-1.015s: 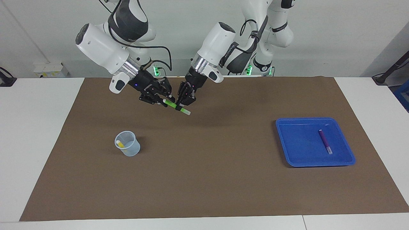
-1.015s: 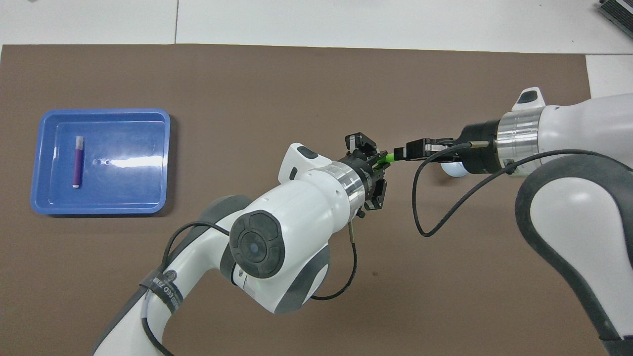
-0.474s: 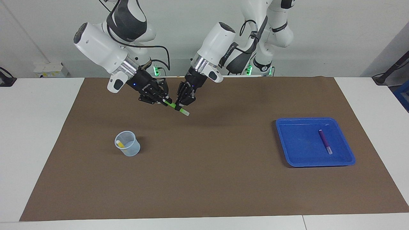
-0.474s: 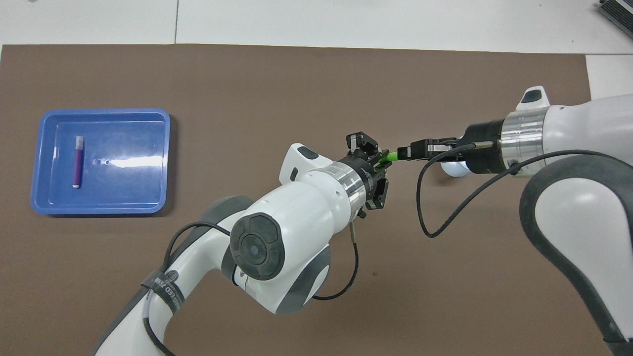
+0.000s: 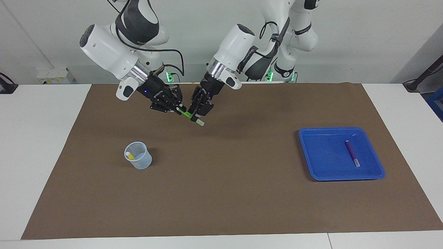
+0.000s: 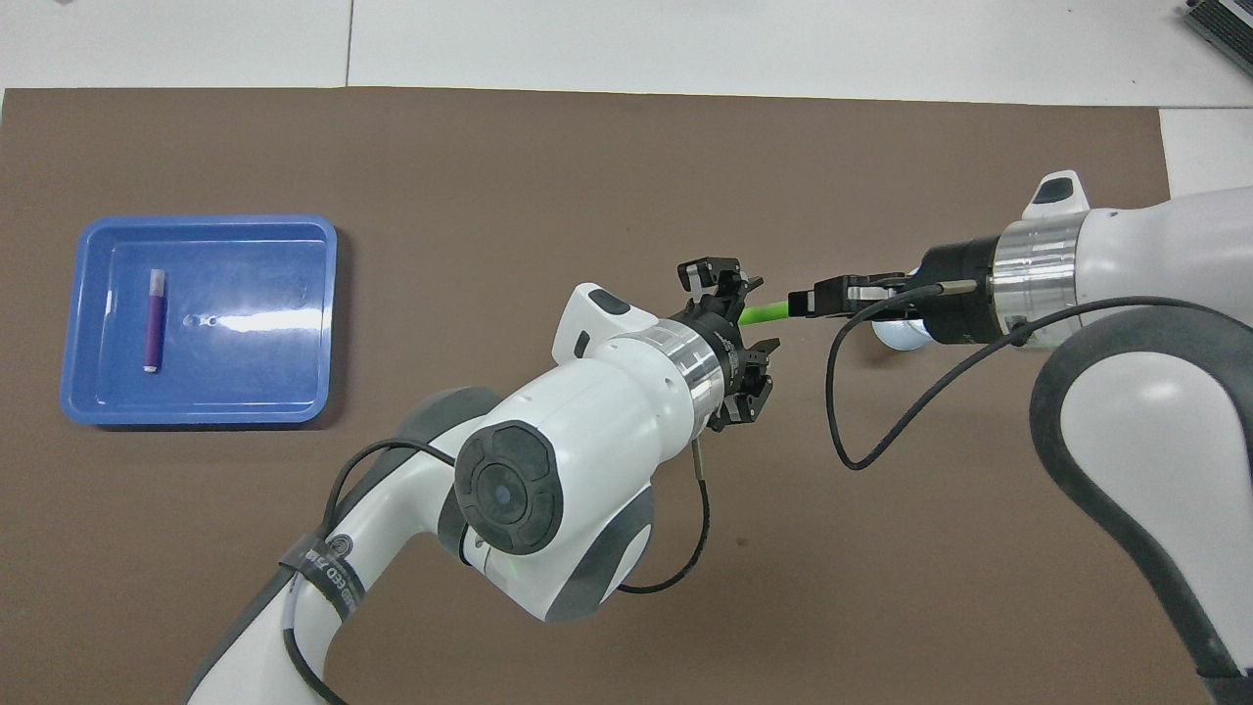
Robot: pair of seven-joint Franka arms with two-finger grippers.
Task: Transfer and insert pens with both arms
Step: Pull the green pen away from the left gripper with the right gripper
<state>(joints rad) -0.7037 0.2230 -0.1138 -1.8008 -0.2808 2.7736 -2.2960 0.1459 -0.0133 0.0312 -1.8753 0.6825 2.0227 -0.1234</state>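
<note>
The green pen (image 5: 184, 113) (image 6: 760, 313) hangs slanted in the air over the mat, near the robots. My right gripper (image 5: 177, 108) (image 6: 805, 303) is shut on its upper end. My left gripper (image 5: 199, 113) is open, its fingers standing apart on either side of the pen's lower, pale-capped end. The yellow pen (image 5: 130, 156) stands in the clear cup (image 5: 138, 156). In the overhead view the right gripper hides most of that cup. The purple pen (image 5: 352, 153) (image 6: 154, 320) lies in the blue tray (image 5: 341, 177) (image 6: 196, 413).
A brown mat (image 5: 225, 193) covers the table. The cup stands toward the right arm's end, the tray toward the left arm's end. Both arms lean in over the mat's edge nearest the robots.
My left gripper has gone from shut on the green pen to open around it. The right gripper has just closed on the pen. Both hands stayed almost in place.
</note>
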